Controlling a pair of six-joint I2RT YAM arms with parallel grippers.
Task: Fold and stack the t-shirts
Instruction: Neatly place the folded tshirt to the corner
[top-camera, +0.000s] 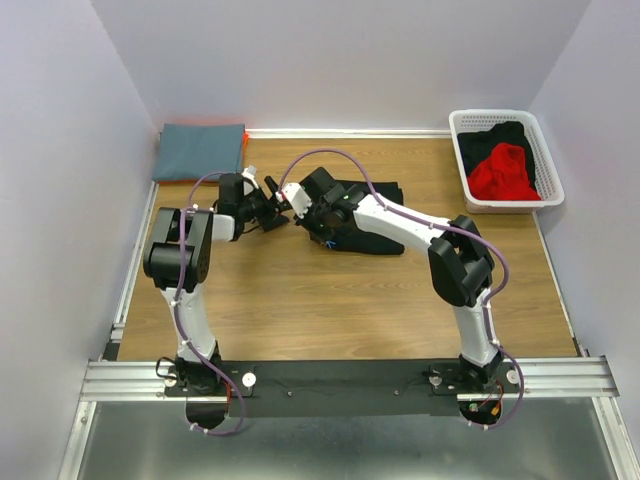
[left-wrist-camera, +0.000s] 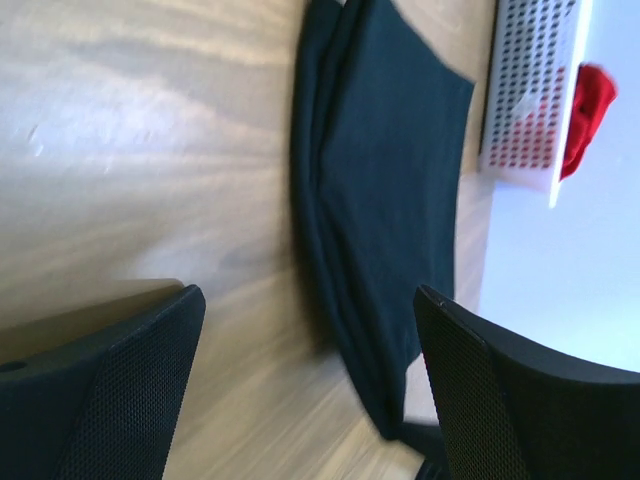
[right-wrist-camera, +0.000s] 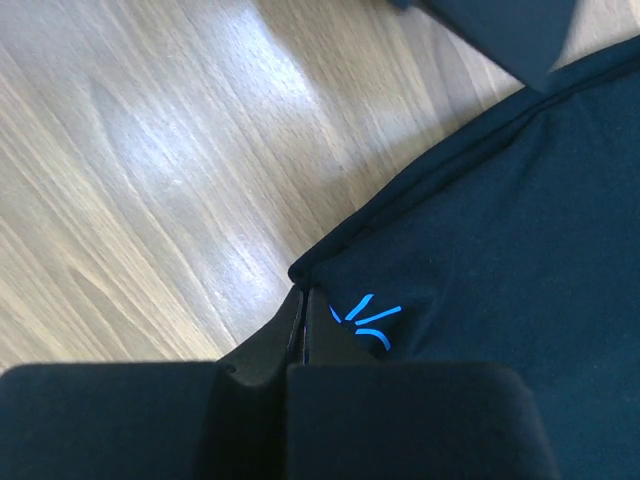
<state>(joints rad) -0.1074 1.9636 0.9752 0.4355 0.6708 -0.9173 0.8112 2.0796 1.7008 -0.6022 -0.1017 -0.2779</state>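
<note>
Two arms meet at upper centre of the top view, over the wood table (top-camera: 330, 300). The left claw (top-camera: 274, 214) sits just left of the right claw (top-camera: 318, 228), which is down at the left edge of the folded black tee (top-camera: 372, 228), lying flat mid-table. A teal folded tee (top-camera: 200, 150) lies upper left by the back wall. A white basket (top-camera: 505, 205) sits upper right w/ a red garment (top-camera: 503, 172) plus dark cloth inside.

Left wrist view: left claw (left-wrist-camera: 308, 295) is spread wide, nothing btwn its fingers (left-wrist-camera: 130, 390). Black tee (left-wrist-camera: 390, 170) runs from top centre to bottom centre, layered edges along its left side. Basket (left-wrist-camera: 525, 100) w/ red garment (left-wrist-camera: 590, 100) is upper right.

Right wrist view: right claw (right-wrist-camera: 303, 305) is pinched together on the black tee (right-wrist-camera: 500, 220) at its edge, bottom centre, next to small blue marks (right-wrist-camera: 365, 320). Tee fills the right of the frame, bare table (right-wrist-camera: 150, 150) the left.
</note>
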